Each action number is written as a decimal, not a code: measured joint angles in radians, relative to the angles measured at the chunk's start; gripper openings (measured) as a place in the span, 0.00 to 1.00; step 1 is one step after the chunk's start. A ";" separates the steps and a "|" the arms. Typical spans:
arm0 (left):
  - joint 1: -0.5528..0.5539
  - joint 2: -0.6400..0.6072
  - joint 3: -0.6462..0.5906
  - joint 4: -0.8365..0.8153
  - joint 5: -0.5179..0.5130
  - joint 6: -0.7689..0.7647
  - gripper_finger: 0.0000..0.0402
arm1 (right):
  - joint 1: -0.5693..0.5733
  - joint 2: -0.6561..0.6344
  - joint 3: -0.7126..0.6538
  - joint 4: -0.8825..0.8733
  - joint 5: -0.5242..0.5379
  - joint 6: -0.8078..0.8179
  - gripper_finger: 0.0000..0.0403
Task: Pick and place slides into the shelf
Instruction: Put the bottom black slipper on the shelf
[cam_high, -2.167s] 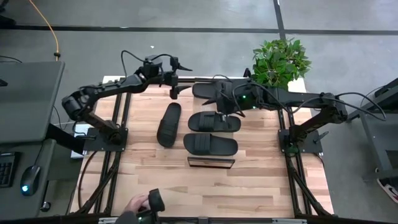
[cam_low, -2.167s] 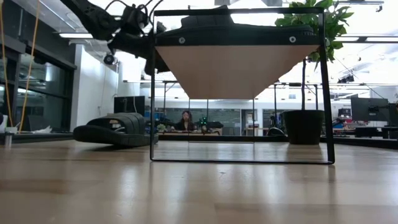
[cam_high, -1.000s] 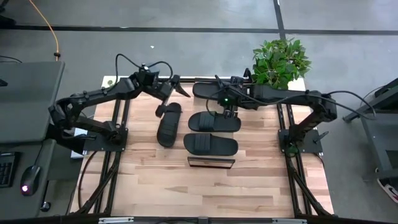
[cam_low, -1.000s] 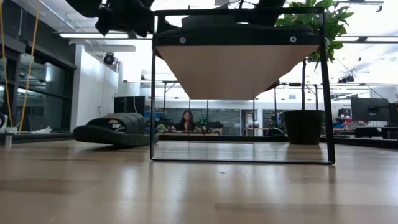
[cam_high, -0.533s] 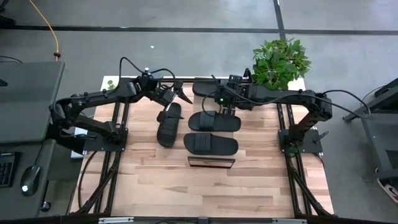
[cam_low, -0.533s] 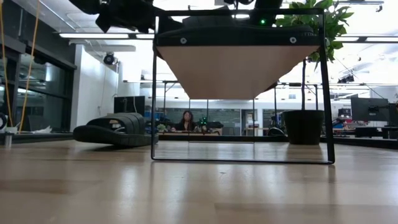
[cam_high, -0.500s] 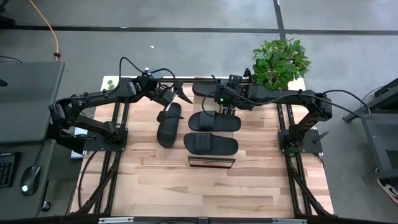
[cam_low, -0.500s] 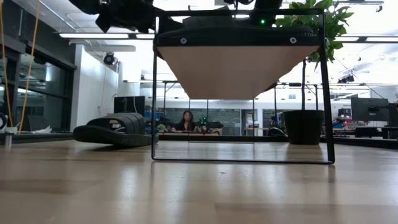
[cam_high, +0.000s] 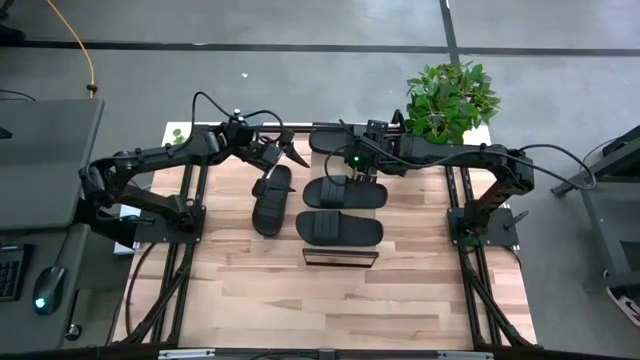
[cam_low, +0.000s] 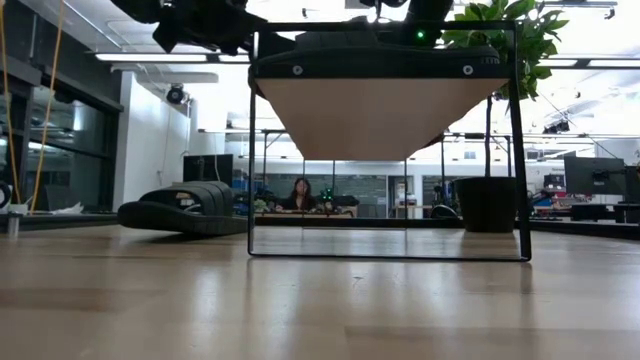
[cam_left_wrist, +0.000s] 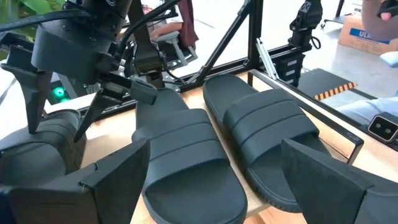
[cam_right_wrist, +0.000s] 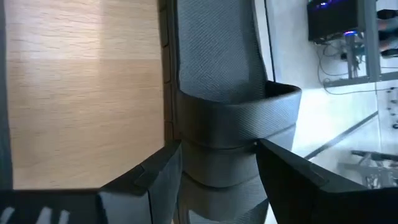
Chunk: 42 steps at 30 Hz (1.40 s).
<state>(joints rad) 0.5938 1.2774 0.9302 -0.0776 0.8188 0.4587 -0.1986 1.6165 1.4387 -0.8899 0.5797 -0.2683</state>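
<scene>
The shelf (cam_high: 340, 258) stands mid-table, its light board (cam_low: 380, 110) level. Two black slides (cam_high: 345, 195) (cam_high: 338, 230) lie on it side by side. A third slide (cam_high: 325, 138) lies along its far edge, and my right gripper (cam_right_wrist: 219, 180) holds that one's right end. Another slide (cam_high: 272, 198) rests sole-down on the tabletop left of the shelf, also seen in the low view (cam_low: 180, 212). My left gripper (cam_high: 282, 152) hangs open above that slide's far end, touching nothing. My right gripper pinches the far slide's sole by its edge between its fingers (cam_right_wrist: 155, 180), at the right end. The fingers slant down from the table's right and lie along the slide. The slide rests flat at the edge of the wooden board.
A potted plant (cam_high: 450, 95) stands at the table's far right corner. Bare tabletop (cam_high: 330, 310) lies between the shelf and the near edge. In the room beyond, a person (cam_low: 300, 192) sits at a desk.
The shelf has shifted a little toward the table's far edge in the last half second. Both arms have stayed almost where they were, and neither gripper's gap has changed.
</scene>
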 joint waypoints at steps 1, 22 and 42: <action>0.000 0.000 0.000 -0.001 0.000 0.000 0.85 | 0.000 0.000 0.000 0.000 -0.006 0.002 0.48; 0.002 0.000 0.000 -0.008 0.000 0.005 0.85 | 0.037 -0.020 0.000 0.004 -0.071 0.043 0.48; 0.002 0.000 0.000 -0.050 0.000 0.004 0.85 | 0.037 -0.021 0.000 0.003 0.153 -0.014 0.48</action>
<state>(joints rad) 0.5953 1.2774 0.9302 -0.1280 0.8188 0.4624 -0.1613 1.5950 1.4387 -0.8866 0.7325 -0.2827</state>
